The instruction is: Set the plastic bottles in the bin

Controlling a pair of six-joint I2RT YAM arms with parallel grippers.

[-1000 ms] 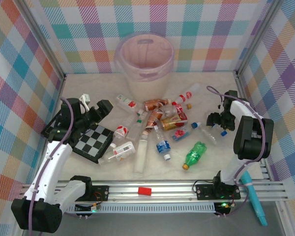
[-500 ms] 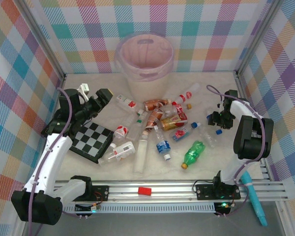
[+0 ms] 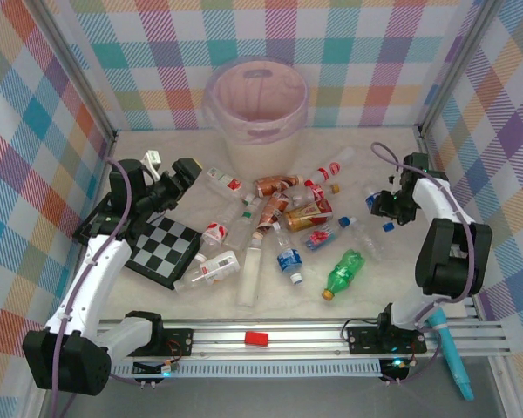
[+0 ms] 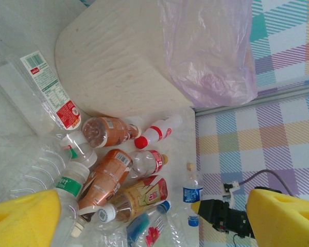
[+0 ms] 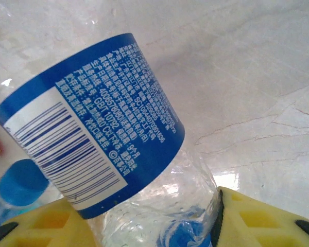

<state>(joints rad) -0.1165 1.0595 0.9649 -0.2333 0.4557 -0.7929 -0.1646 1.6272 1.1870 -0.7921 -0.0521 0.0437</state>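
The bin (image 3: 257,109), pale beige with a pinkish liner (image 4: 211,46), stands at the back centre. Several plastic bottles (image 3: 283,213) lie heaped in front of it, with a green one (image 3: 343,272) nearer me. My right gripper (image 3: 382,203) is at the right of the heap, shut on a clear blue-labelled bottle (image 5: 92,128). Both yellow fingers (image 5: 262,216) press on its clear body. The same bottle (image 4: 192,193) shows in the left wrist view, held just off the table. My left gripper (image 3: 164,177) hangs open left of the heap, nothing between its fingers (image 4: 20,216).
A checkered board (image 3: 164,251) lies under the left arm, with bottles against its right edge. The held bottle's blue cap (image 3: 388,228) shows below the right gripper. Checked walls close in the left, back and right. A red block (image 3: 256,338) rests on the front rail.
The right gripper has closed on the blue-labelled bottle and drawn it up and back a little. The left arm has shifted slightly toward the back, still open.
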